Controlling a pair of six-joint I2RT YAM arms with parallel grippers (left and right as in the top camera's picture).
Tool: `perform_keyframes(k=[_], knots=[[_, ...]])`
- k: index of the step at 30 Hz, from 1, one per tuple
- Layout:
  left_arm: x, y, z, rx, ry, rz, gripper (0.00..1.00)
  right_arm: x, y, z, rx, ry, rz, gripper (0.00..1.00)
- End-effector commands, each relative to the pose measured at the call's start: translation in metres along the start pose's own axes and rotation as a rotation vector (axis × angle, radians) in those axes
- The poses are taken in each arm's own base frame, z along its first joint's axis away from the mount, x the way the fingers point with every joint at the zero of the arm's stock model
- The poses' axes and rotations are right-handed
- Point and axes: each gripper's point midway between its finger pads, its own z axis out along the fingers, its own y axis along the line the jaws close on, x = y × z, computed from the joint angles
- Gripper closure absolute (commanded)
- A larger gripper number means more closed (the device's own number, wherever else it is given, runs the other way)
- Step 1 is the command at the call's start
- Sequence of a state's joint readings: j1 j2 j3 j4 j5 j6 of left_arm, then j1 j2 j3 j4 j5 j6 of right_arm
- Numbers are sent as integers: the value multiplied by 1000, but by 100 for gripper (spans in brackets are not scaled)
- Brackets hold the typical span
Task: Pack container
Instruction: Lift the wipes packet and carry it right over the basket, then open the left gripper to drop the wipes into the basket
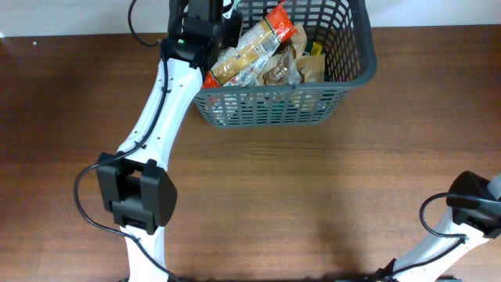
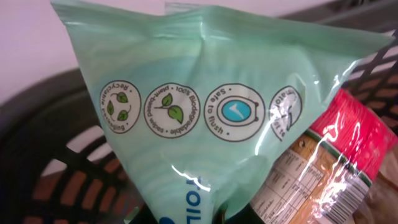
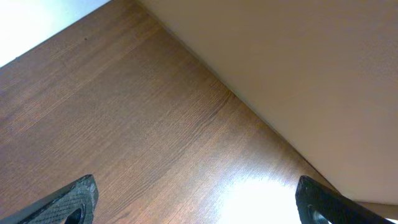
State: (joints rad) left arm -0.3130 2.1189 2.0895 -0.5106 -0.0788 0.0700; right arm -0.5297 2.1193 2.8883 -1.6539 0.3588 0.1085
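Left wrist view: the left hand [image 1: 205, 30] pinches a mint-green packet [image 2: 205, 106] above the container [image 1: 270, 108], which sits at the far edge of the table [image 1: 313, 196]. The right hand [image 3: 196, 202] gapes wide, empty.

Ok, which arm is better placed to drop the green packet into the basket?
Left: the left gripper holds the packet above the basket. The right gripper is open over the table, far from it.

The right pincer [image 3: 196, 190] gapes; left arm [image 1: 160, 102] stretches forward, gripping the green packet.
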Motion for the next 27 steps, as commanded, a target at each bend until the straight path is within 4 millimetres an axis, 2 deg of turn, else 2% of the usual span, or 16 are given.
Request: perform_keyframes(k=[1, 8, 13, 15, 16, 17, 22, 23, 25, 27], knots=[[-10, -6, -12, 19, -18, -14, 98, -5, -9, -17, 8, -43, 20, 1], [17, -9, -13, 27, 91, -4, 98, -5, -9, -17, 8, -43, 20, 1], [27, -9, -14, 28, 135, -1, 97, -5, -9, -17, 8, -43, 20, 1], [30, -9, -14, 29, 144, 1, 87, -5, -9, -17, 8, -43, 20, 1], [30, -10, -14, 29, 146, 1, 72, -5, -9, -17, 8, -43, 20, 1], [31, -10, -14, 29, 149, 1, 67, -5, -9, -17, 8, -43, 20, 1], [32, -10, -15, 30, 156, 2, 65, -5, -9, -17, 8, -43, 20, 1], [33, -10, -15, 30, 158, 2, 62, -5, -9, -17, 8, -43, 20, 1], [34, -10, -15, 30, 160, 2, 43, -5, -9, -17, 8, -43, 20, 1], [32, -9, -15, 29, 156, 2, 39, -5, -9, -17, 8, -43, 20, 1]])
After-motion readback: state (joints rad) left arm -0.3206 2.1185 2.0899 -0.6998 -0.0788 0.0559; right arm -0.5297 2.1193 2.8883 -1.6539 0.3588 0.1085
